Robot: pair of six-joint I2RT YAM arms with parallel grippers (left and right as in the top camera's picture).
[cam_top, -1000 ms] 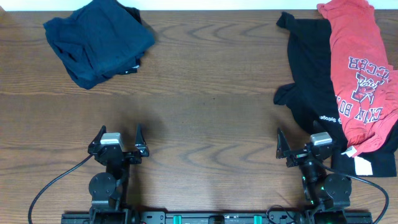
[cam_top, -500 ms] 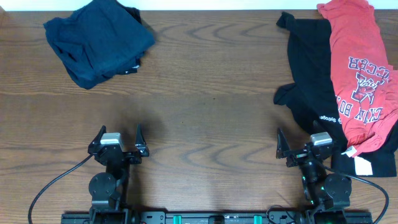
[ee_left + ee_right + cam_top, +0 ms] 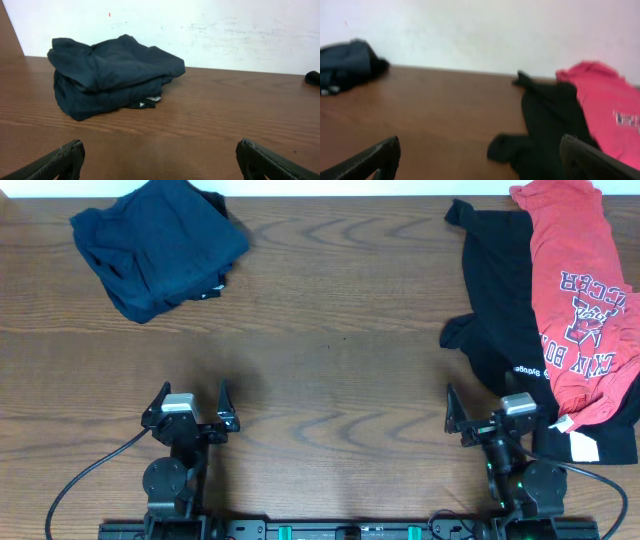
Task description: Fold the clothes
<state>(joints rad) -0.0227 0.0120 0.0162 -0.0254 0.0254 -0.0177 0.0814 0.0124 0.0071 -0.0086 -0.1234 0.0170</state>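
Left gripper (image 3: pixel 192 405) and right gripper (image 3: pixel 497 415) both spread wide, empty. Navy shirt (image 3: pixel 155 245) bundled far left; red shirt (image 3: pixel 580 290) overlaps black shirt (image 3: pixel 500 290).

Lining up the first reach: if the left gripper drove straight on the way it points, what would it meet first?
Probably the folded navy blue cotton T-shirt pile, toward its right side, after crossing bare brown wooden table. The left gripper is open and holds nothing. Depth is uncertain.

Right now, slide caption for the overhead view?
Left end effector and right end effector open, empty; folded navy clothes far left, black shirt and red-orange shirt unfolded far right.
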